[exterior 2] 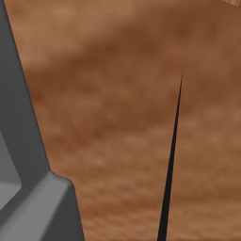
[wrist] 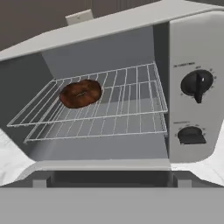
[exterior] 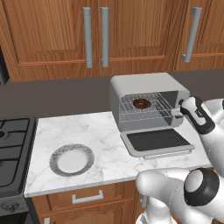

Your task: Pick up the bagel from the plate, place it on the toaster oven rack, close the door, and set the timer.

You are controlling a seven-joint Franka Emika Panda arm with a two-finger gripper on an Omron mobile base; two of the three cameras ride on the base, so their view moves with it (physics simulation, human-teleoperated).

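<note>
Bagel on rack, door down, claw wide.
L to R on marble tabletop (exterior: 109,148): plate (exterior: 71,159) bare, then toaster oven (exterior: 148,103) w/ door (exterior: 157,141) dropped flat – bagel (wrist: 80,93) sits on toaster oven rack (wrist: 122,109), back-left part. Claw (exterior: 178,109) by oven's right front edge, near the knobs (wrist: 197,84), holding nothing.

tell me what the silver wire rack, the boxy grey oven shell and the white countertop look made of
Silver wire rack: likely bare metal, thin pale bars. Boxy grey toaster oven shell: looks like matte painted or brushed metal, flat even grey. White countertop: appears polished marble or stone, grey veining.
</note>
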